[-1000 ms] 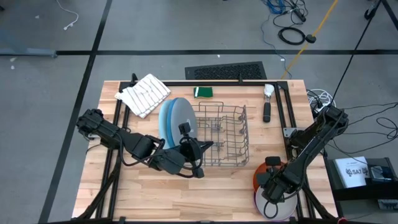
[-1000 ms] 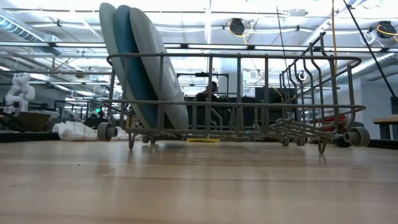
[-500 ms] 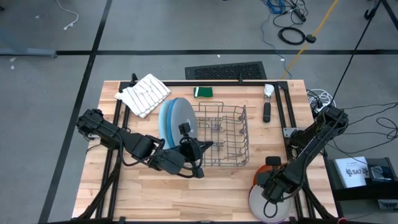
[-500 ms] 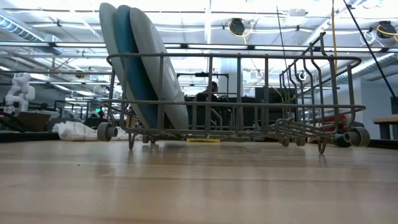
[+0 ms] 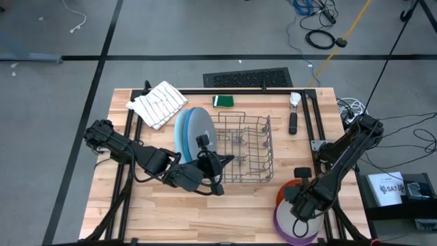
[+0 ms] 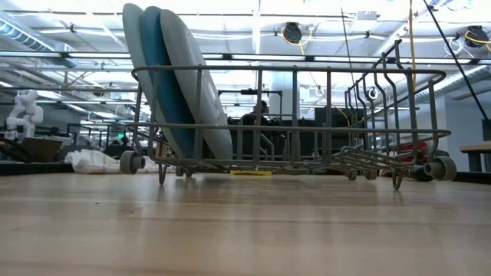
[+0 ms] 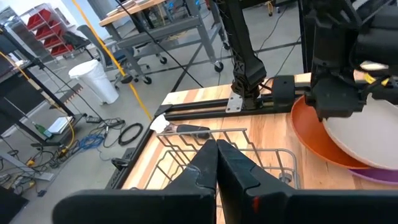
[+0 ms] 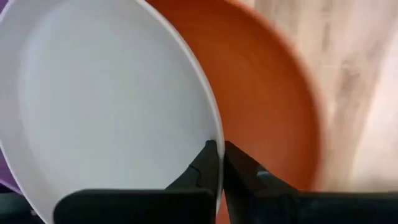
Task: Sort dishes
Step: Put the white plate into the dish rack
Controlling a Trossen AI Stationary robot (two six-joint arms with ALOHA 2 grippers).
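Three large plates, light blue (image 6: 135,69), darker blue (image 6: 159,84) and grey (image 6: 198,92), stand on edge in the left end of the wire rack (image 5: 244,150). Near the table's right front corner lie an orange plate (image 5: 289,189), a purple plate (image 5: 290,231) and an off-white plate (image 8: 106,106). My right gripper (image 8: 216,149) is over them, shut on the off-white plate. My left gripper (image 7: 216,163) is shut and empty at the rack's near left corner (image 5: 225,162). My right gripper pinches the off-white plate's rim (image 8: 210,127) between its two fingers, on the side toward the orange plate (image 8: 273,99). The fingers come from above. The plate lies over the orange plate and the purple plate (image 8: 7,180); whether it is lifted clear I cannot tell.
A white striped cloth (image 5: 158,104) lies at the far left. A green sponge (image 5: 222,101) and a brush (image 5: 293,113) lie along the far edge. Bare wood lies in front of the rack (image 5: 225,219).
My right gripper has shut on the off-white plate and gone up a little. From above the off-white plate shows less than before, and the purple plate under it has come into sight.
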